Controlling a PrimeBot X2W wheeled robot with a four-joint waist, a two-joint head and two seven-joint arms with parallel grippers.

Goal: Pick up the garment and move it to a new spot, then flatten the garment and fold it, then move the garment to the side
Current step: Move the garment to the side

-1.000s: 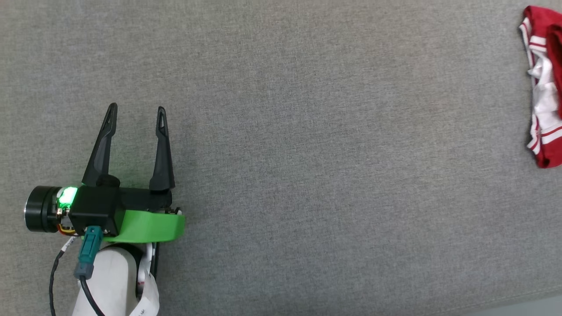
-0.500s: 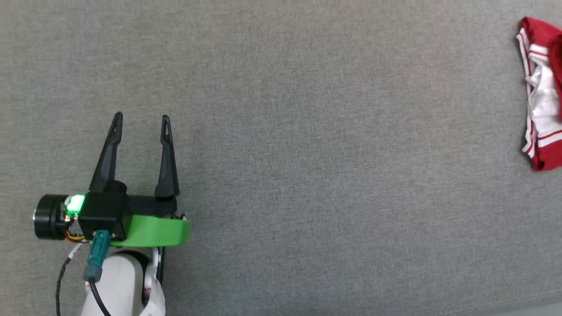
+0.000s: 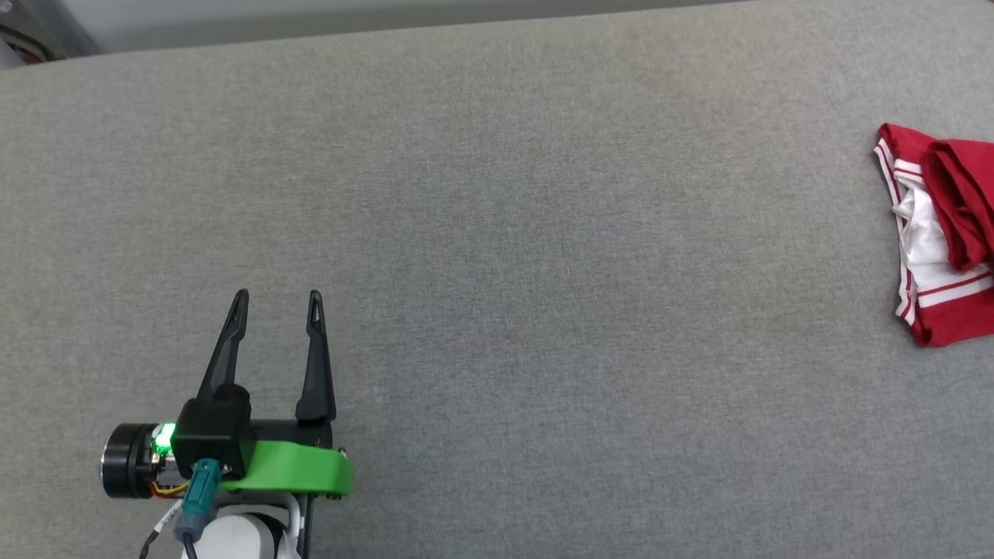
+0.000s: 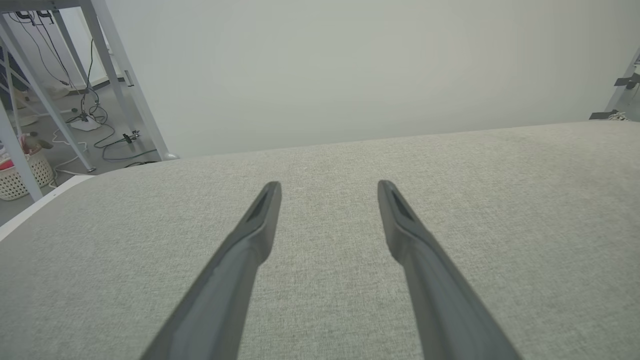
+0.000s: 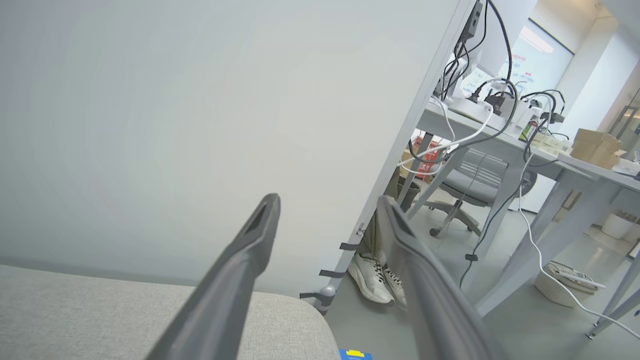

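Garment (image 3: 936, 233) is seen folded at the far right of the table (image 3: 543, 233), well apart from the left claw (image 3: 278, 295), spread wide and empty. The right claw (image 5: 326, 197) is also spread wide, nothing held. The contents of a floor basket (image 4: 22, 175) cannot be told. Against the earlier head picture, the whole view is shifted by camera movement

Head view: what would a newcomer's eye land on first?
The red-and-white garment, folded at the far right edge of the grey fabric surface, stands out first. Next comes the left gripper at lower left, its green mount bright, open and empty, far from the garment.
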